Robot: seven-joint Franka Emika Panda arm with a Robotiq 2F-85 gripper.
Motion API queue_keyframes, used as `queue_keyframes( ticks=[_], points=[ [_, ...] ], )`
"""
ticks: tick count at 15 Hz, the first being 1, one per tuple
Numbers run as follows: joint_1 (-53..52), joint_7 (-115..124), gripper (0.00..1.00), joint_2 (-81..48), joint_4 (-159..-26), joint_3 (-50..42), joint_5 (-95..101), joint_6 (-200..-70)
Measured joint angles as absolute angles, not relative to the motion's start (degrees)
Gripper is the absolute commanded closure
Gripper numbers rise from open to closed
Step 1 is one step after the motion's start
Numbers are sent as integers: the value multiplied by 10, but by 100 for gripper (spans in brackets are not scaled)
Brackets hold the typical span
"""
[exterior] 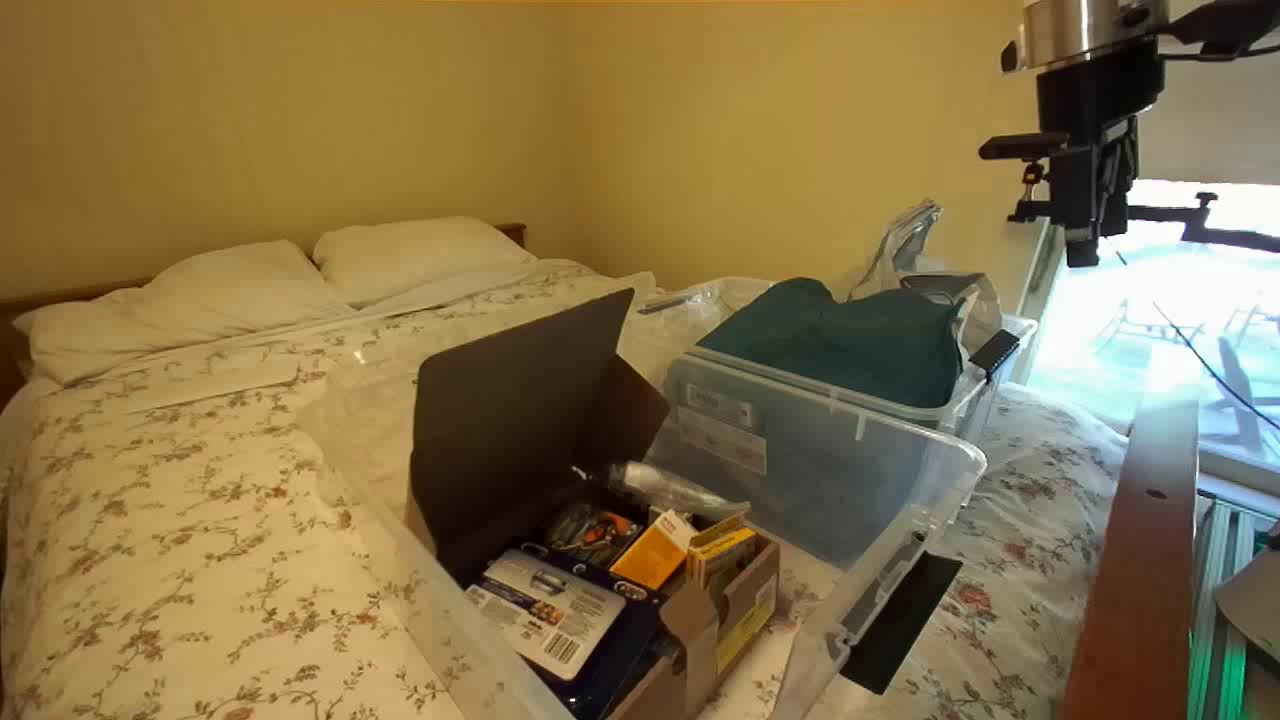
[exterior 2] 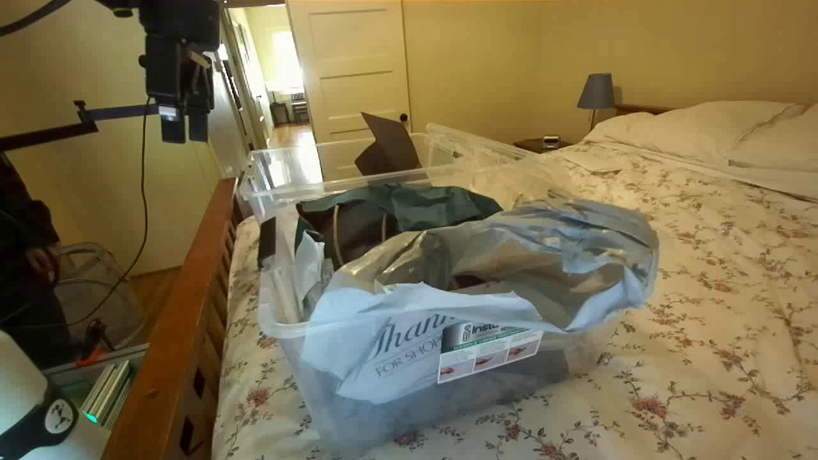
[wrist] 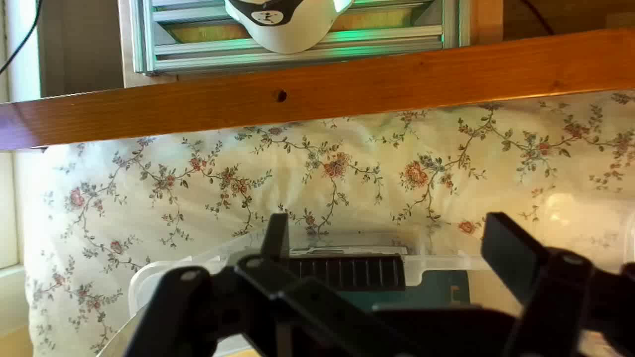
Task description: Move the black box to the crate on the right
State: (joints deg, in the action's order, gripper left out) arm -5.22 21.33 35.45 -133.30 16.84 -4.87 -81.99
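Observation:
A small dark package with orange print [exterior: 590, 530], which may be the black box, lies in a brown cardboard box inside the nearer clear tub [exterior: 815, 480] in an exterior view. A second clear tub, the crate [exterior: 1015, 335], stands behind it to the right and holds green cloth. It also shows in an exterior view [exterior 2: 300, 377] with a plastic bag over its rim. My gripper [exterior: 1092, 245] hangs high above the bed, also seen in an exterior view [exterior 2: 185, 130]. In the wrist view my gripper [wrist: 387, 225] is wide open and empty.
The cardboard box's tall dark flap [exterior: 510, 420] stands up. A navy package [exterior: 560, 620] and yellow cartons [exterior: 655, 550] lie beside the dark package. Black latches [exterior: 900, 625] stick out from the tubs. A wooden bed rail [wrist: 317, 96] runs alongside. A person [exterior 2: 29, 255] is at the edge.

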Motion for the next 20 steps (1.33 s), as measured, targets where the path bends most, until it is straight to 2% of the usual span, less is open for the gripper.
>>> queue_keyframes(
  ticks=[7,14,17,20],
  points=[
    [-59,212,0,352,-1333,170,-59,-837],
    [-129,236,0,287,-1312,247,-191,-1050],
    [-150,235,0,212,-1271,287,-188,-1148],
    [-152,233,0,116,-1209,337,-174,-1183]
  ],
)
